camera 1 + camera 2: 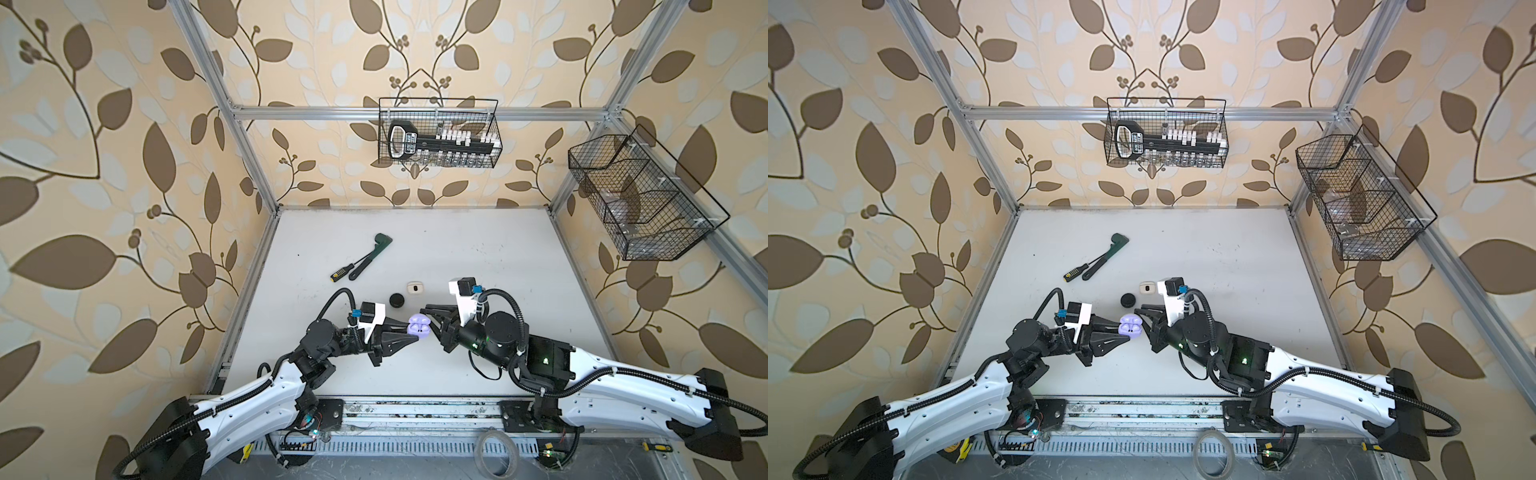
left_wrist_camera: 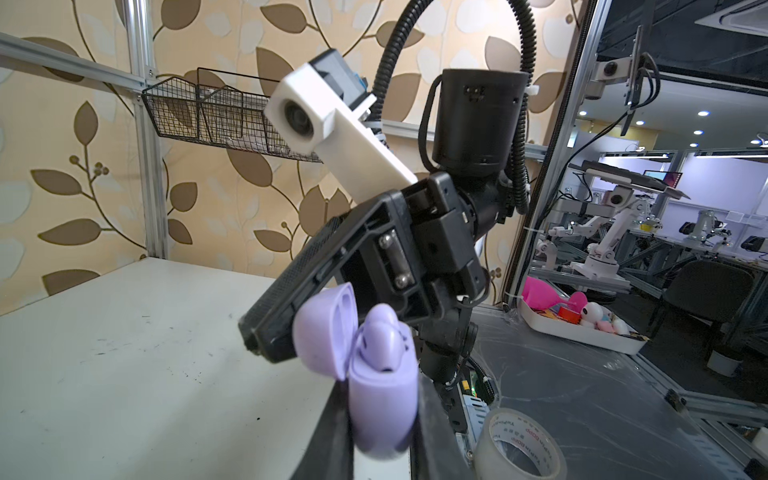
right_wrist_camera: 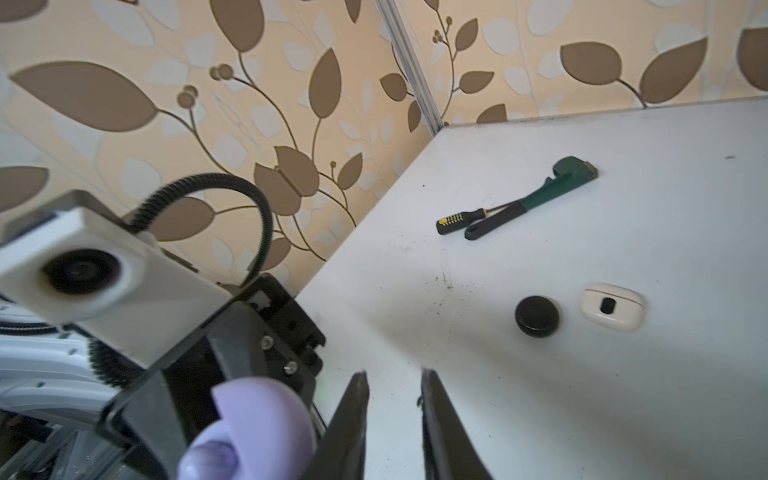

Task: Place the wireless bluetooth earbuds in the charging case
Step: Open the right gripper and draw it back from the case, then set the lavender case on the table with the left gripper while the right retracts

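White table, leaf-wallpaper walls, two wire baskets: back basket, side basket. I count three cases: black case and cream case on the table, lavender case open, clamped in left gripper, two lavender earbuds visible inside. One wrench, one screwdriver. Right gripper jaws apart, empty

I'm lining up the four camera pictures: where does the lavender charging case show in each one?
In a top view: lavender charging case near the table's front middle, lid open, between both arms.
In a top view: same spot.
Left wrist: close up, clamped in the left pincer.
Right wrist: blurred foreground, beside the right pincer.
Shared landmark: the left pincer gripping it, seen in all four.
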{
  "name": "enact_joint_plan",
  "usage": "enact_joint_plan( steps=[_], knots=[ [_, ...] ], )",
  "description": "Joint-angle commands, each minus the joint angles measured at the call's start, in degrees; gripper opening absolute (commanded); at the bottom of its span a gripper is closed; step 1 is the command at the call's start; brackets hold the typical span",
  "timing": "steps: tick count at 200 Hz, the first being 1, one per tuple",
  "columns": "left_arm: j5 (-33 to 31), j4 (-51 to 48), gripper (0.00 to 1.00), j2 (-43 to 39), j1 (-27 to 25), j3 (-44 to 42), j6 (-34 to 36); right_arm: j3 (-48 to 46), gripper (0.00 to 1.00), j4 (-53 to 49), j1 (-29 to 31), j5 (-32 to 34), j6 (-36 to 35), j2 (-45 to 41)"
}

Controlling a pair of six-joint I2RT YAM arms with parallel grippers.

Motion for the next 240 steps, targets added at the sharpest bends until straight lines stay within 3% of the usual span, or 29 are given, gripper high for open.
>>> enact_joint_plan(
  steps=[1,44,65,82,104,118,129,141,160,182,197,227,240],
  knots=[
    [1.34,2.69,0.0,-0.47,-0.49,1.16,0.27,-0.04,0.25,4.58,1.36,-2.82,-3.42,-1.68],
    [1.56,2.31,0.0,0.42,-0.49,0.98,0.43,-1.94,0.25,8.87,3.73,-6.46,-6.58,-3.2],
    [0.4,2.76,0.0,1.67,-0.49,0.28,-0.18,-1.83,0.26,7.11,5.21,-1.14,-7.03,-4.82],
    [-4.84,3.49,0.0,3.53,-0.49,-1.32,-3.19,-0.48,0.39,0.7,5.25,8.1,-5.04,-6.76],
    [-21.3,-0.59,0.0,6.96,-0.49,-1.64,-14.11,2.41,0.69,-11.17,3.31,19.2,-0.37,-9.97],
    [-30.78,-7.22,0.0,9.22,-0.49,-0.1,-22.52,5.35,0.84,-19.88,0.0,23.85,3.58,-11.1],
    [-34.12,-13.56,0.0,11.49,-0.49,2.37,-27.03,7.7,0.98,-28.6,-3.19,29.29,9.83,-11.25],
    [-35.19,-18.32,0.0,14.17,-0.52,4.79,-30.29,8.04,1.0,-33.21,-6.76,30.98,13.49,-11.97],
    [-35.09,-19.08,0.0,19.5,-0.87,6.65,-35.37,3.13,1.0,-28.34,-10.88,32.96,10.96,-15.37],
    [-35.2,-20.17,0.0,26.8,-2.28,10.31,-38.64,-2.22,1.0,-14.83,-18.01,29.76,-2.2,-18.28],
    [-37.22,-24.27,0.0,31.16,-4.02,14.11,-40.92,-3.88,1.0,-12.05,-25.37,27.74,-2.16,-16.91],
    [-39.97,-25.99,0.0,40.89,-8.39,19.94,-43.56,-7.39,1.0,-6.13,-44.47,12.77,0.8,-9.67],
    [-40.64,-24.65,0.0,45.13,-9.53,21.33,-45.69,-8.8,1.0,-3.07,-49.41,11.95,0.06,-7.13]
  ],
)
